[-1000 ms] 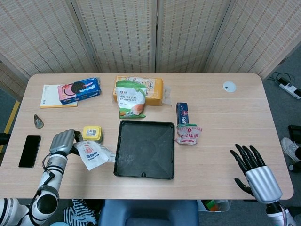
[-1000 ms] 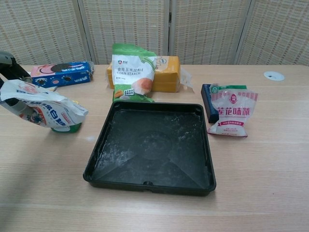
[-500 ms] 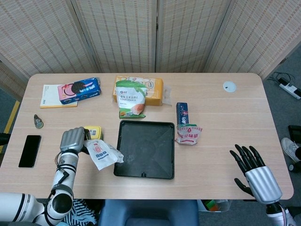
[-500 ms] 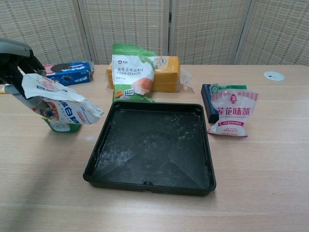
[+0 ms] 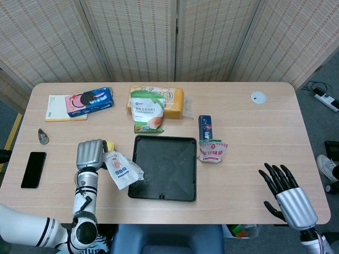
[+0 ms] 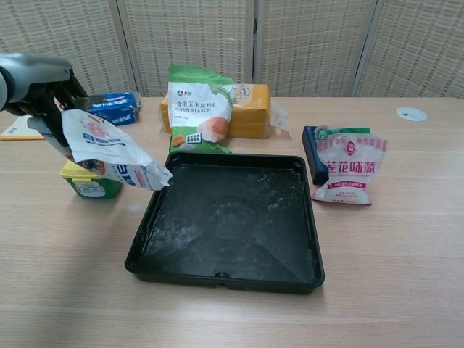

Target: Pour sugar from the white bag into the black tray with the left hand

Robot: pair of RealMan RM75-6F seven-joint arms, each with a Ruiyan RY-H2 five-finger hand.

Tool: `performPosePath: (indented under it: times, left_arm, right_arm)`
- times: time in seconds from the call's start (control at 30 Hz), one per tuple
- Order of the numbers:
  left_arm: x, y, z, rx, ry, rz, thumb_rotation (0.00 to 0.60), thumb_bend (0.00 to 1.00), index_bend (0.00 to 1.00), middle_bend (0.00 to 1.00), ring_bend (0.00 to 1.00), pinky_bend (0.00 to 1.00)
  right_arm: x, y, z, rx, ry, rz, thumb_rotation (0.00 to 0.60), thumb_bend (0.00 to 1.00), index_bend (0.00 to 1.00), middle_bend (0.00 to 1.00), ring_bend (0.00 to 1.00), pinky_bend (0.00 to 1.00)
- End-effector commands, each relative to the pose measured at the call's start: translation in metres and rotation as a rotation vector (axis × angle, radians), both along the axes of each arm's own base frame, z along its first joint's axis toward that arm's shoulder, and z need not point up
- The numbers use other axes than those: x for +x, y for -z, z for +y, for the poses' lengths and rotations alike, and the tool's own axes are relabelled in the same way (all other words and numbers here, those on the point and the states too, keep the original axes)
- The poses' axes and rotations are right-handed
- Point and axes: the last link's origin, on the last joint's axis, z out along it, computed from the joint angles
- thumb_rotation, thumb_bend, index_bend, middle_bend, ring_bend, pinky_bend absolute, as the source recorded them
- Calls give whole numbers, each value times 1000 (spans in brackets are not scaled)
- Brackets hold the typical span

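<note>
Over the last second the left hand (image 6: 36, 83), its fingers clamped on the top of the white bag (image 6: 109, 152), has carried it from just left of the black tray (image 6: 228, 217) to the tray's left rim, lower corner tipped just over the edge, so pouring looks imminent. The right hand (image 5: 286, 196) hovers spread and empty above the tabletop (image 5: 238, 174). Whether the bag's mouth is open or any sugar is falling cannot be made out, and the bag partly hides the small yellow-lidded tub (image 6: 83, 181) behind it.

The place looks like a staged test area in an office or lab. Woven folding screens (image 5: 175, 37) fence off a plain wooden table (image 5: 254, 127), and a power strip (image 5: 326, 99) lies on grey carpet (image 5: 318, 121).
</note>
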Motion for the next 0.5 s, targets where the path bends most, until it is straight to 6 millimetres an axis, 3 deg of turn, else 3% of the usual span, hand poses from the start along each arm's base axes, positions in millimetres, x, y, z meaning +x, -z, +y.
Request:
performPosePath:
  times: [0.03,0.5]
  left_arm:
    - [-1,3,-1,14,10,20,600,223,950,1000,1000,1000]
    - [2,7,-3,31,34,26,600,224,950,1000,1000,1000]
  right_arm:
    - [0,0,0,0,1,1,600,275,0,0,0,0]
    - [0,-2,1,-4,-3,-4,600,275,0,0,0,0]
